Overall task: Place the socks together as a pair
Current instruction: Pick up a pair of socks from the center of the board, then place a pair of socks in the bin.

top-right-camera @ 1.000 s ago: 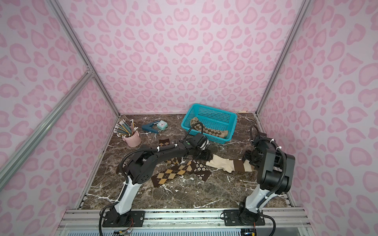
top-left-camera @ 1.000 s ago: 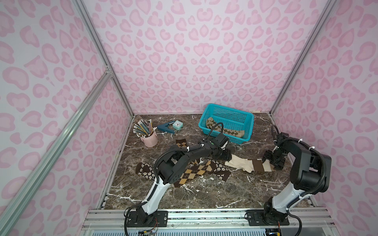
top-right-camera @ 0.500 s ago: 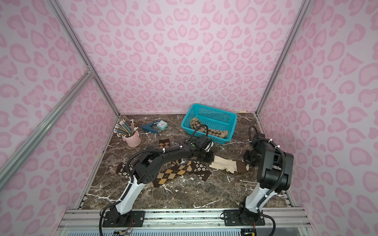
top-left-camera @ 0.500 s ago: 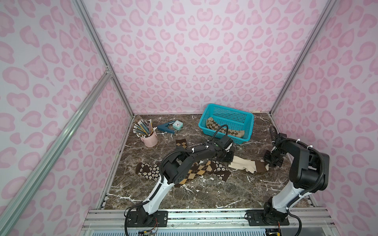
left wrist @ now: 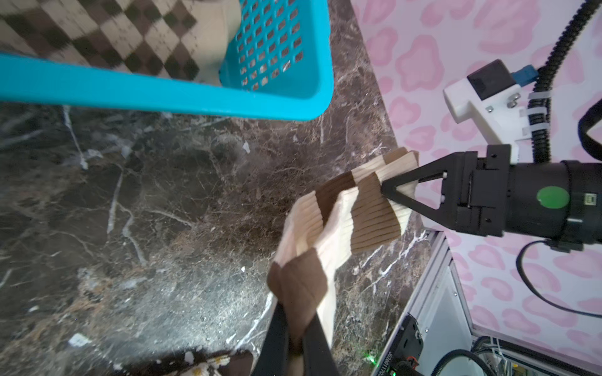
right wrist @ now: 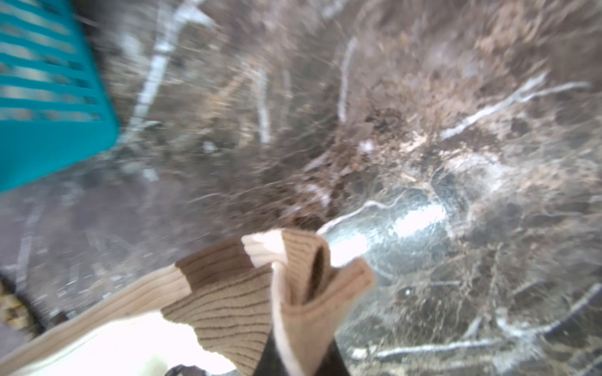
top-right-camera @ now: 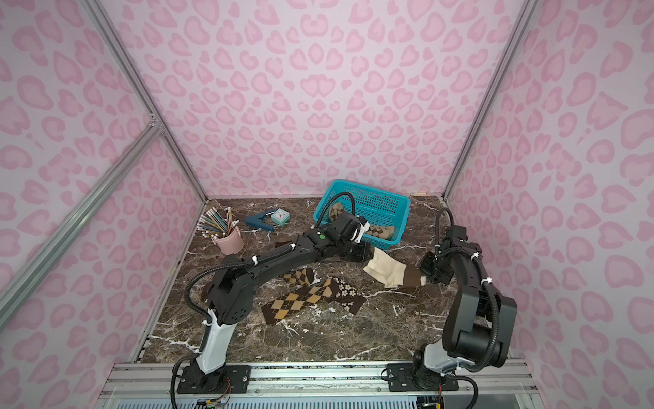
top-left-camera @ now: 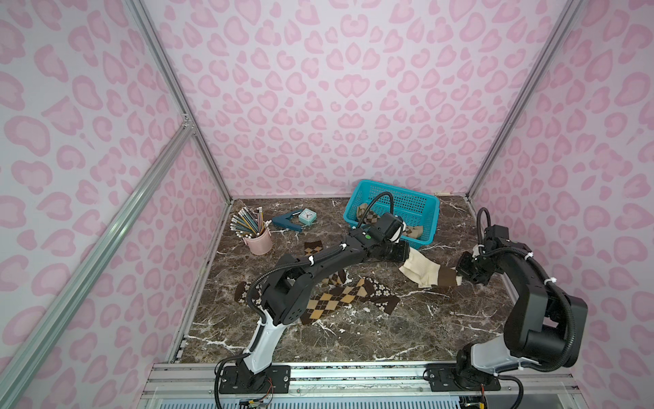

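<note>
Your left arm's stretched out low toward 2 o'clock, left gripper [left wrist: 294, 320] fingers pinched tight on the striped sock [left wrist: 329, 224]. Right arm's folded up high, right gripper [left wrist: 384, 188] pointing about 8 o'clock, clamped on the other end.

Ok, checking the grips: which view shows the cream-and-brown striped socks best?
The left wrist view: the striped socks span sharply from the left hand to the right hand, both shut on them. The right wrist view is blurred and shows one end only. Both top views show them small, ends hidden by the hands.
</note>
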You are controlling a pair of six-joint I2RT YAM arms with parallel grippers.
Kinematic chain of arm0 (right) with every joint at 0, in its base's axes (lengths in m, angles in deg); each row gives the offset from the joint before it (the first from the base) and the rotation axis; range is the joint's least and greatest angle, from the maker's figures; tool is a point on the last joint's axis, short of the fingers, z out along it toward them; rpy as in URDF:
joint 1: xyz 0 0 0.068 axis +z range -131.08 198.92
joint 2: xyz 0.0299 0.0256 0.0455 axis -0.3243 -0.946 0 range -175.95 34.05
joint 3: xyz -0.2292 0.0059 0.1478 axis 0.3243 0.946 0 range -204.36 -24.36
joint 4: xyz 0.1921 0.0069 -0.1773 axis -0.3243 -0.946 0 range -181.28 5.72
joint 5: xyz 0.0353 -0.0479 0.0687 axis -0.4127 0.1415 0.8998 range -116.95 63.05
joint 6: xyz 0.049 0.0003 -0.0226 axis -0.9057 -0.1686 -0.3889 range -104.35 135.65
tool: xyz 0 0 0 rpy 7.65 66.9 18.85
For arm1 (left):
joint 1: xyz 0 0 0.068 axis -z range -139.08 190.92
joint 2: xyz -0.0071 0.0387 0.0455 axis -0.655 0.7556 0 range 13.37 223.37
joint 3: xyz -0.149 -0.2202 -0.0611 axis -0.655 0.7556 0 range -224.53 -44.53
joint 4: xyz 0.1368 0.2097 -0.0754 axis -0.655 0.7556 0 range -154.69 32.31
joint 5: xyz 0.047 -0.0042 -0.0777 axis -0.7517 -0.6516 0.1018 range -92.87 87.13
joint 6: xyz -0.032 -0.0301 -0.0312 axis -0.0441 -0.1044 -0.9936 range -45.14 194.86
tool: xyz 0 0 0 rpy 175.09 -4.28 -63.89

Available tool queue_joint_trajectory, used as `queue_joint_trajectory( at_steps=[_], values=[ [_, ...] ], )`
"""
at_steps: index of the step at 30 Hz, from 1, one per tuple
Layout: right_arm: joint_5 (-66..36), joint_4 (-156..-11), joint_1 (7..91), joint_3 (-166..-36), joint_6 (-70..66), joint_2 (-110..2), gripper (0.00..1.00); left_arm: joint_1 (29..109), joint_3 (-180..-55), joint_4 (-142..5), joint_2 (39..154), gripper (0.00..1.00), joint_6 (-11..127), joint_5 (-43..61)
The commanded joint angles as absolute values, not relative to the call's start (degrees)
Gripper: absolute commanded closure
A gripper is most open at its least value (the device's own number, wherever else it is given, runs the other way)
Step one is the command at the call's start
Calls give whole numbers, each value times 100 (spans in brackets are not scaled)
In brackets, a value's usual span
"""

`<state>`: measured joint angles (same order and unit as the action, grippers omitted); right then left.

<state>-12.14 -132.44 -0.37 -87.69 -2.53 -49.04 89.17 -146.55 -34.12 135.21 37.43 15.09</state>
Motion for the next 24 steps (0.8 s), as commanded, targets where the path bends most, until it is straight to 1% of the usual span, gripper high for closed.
queue_joint_trajectory(
  at_steps=[1,5,8,11,13,15,17,20,24],
  values=[
    [-547,-13812,-24,-9305,-263,-4654,100,8730,-14890,-3520,13238,96,3823,1420],
    [-98,-13941,339,-9968,-652,-4612,100,8374,-15358,-3277,13132,96,3875,1413],
    [78,-13675,961,-10554,-1151,-4890,100,8029,-15823,-3067,13271,96,3965,1343],
    [115,-13349,1542,-11269,-1598,-5507,100,7643,-16517,-2808,13697,96,4063,1342],
    [148,-13183,1798,-11792,-1819,-6044,100,7401,-17347,-2439,14192,96,4189,1272],
    [18,-13135,1922,-12380,-1917,-6515,100,7179,-18160,-2166,14693,97,4244,1262],
    [30,-13128,1970,-12840,-1982,-7003,100,6942,-18688,-2175,15101,97,4163,1407],
    [-47,-13146,1989,-13178,-2003,-7617,100,6686,-18708,-2616,15338,97,4054,1502],
    [-96,-12774,2012,-13179,-2126,-8120,100,6486,-18710,-3307,15659,96,3885,1713]
  ],
)
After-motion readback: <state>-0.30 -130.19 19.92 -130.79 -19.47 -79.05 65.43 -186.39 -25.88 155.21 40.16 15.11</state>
